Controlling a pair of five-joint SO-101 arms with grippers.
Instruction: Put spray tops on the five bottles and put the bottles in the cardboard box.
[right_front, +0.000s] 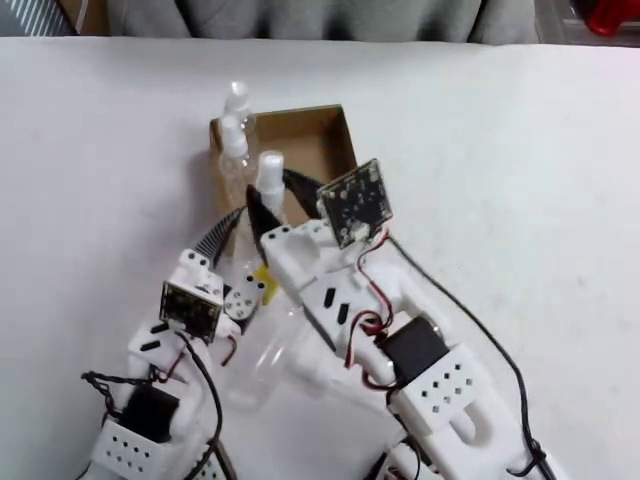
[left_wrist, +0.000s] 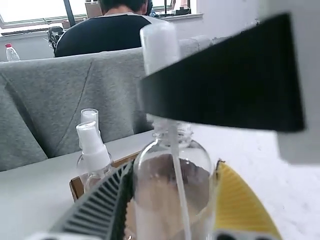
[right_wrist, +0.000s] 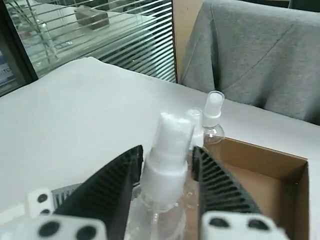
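Observation:
A clear bottle (left_wrist: 172, 192) stands upright just in front of the cardboard box (right_front: 312, 140). My left gripper (left_wrist: 172, 175) is shut on the bottle's body, one grey ribbed finger (left_wrist: 102, 210) and one yellow finger (left_wrist: 240, 205) at its sides. My right gripper (right_wrist: 167, 160) is shut on the white spray top (right_wrist: 169, 145) sitting on that bottle's neck, a black finger (right_wrist: 112, 187) on each side. In the high view the spray top (right_front: 271, 172) rises between the right gripper's two fingers. Two bottles with spray tops (right_front: 235, 135) stand in the box's left part.
The two boxed bottles (right_wrist: 212, 117) stand against the box wall (right_wrist: 260, 165); the rest of the box floor is bare. What looks like another clear bottle (right_front: 268, 362) lies on the table between the two arms. A grey sofa lines the table's far edge.

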